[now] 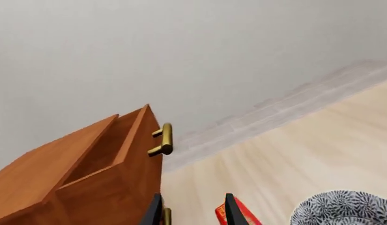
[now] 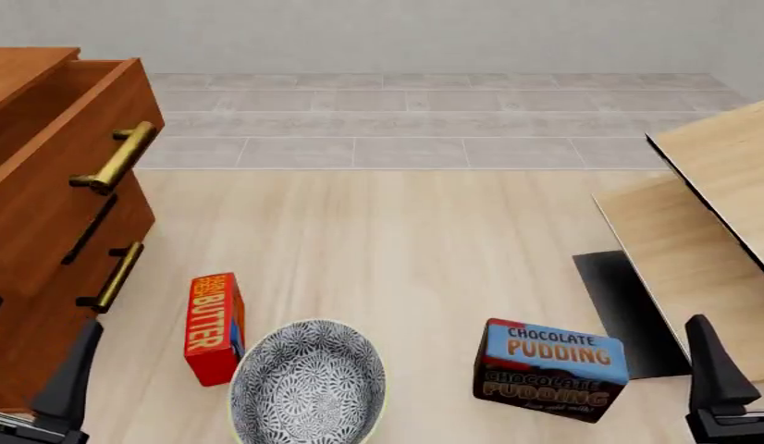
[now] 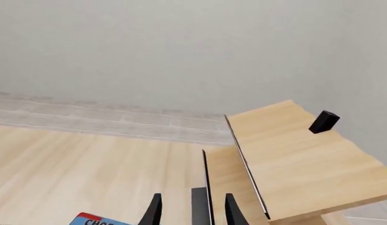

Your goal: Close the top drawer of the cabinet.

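The cabinet (image 2: 30,347) is a reddish-brown wooden chest at the table's left edge. Its top drawer (image 2: 55,199) stands pulled out, its inside showing, with a brass bar handle (image 2: 115,157) on the front. In the left wrist view the top drawer (image 1: 128,150) and its handle (image 1: 167,139) lie ahead of my left gripper (image 1: 193,215), which is open, empty and apart from the drawer. My right gripper (image 3: 192,215) is open and empty too, low at the front right, facing pale wooden panels (image 3: 293,159).
A red butter box (image 2: 213,326), a patterned bowl (image 2: 308,384) and a chocolate pudding box (image 2: 552,370) sit along the table's near side. Pale panels (image 2: 715,213) over a black mat (image 2: 622,310) fill the right. A smaller handle (image 2: 117,276) marks a lower drawer.
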Controlling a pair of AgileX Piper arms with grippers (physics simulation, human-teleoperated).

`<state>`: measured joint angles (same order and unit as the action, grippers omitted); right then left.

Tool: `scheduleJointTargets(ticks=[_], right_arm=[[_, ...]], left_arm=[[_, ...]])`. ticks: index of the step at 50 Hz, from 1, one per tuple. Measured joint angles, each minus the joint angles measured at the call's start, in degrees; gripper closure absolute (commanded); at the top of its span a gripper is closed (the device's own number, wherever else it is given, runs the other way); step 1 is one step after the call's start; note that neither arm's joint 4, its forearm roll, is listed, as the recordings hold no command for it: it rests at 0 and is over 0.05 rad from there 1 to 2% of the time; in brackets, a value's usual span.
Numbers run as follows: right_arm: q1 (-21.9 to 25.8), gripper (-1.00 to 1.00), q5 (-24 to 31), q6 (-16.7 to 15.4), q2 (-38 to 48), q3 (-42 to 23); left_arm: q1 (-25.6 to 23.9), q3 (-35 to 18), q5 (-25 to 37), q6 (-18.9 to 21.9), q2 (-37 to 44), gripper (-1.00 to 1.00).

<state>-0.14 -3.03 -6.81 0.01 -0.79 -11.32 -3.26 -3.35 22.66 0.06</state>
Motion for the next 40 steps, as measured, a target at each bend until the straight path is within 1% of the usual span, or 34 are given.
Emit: scheduleJointTargets(ticks=[6, 10, 18, 28, 40], right_arm=[[0.2, -1.0, 0.0, 0.0, 0.0, 0.0], [0.4, -1.0, 0.1, -0.1, 0.0, 0.0], [0.6, -1.0, 0.3, -0.1, 0.0, -0.1], [0.9, -1.0, 0.7, 0.2, 0.0, -0.4], [1.2, -1.0, 0.6, 0.4, 0.0, 0.0]], left_arm=[[-1.0, 0.0, -0.7, 2.8, 0.0, -1.0], [-1.5, 0.4, -2.0, 5.2, 0.1, -1.0], [-2.2, 0.7, -4.1, 8.7, 0.5, -1.0], [-2.6, 2.1, -9.7, 13.5, 3.3, -1.0], [-2.9, 2.9, -19.0, 18.0, 10.8, -1.0]])
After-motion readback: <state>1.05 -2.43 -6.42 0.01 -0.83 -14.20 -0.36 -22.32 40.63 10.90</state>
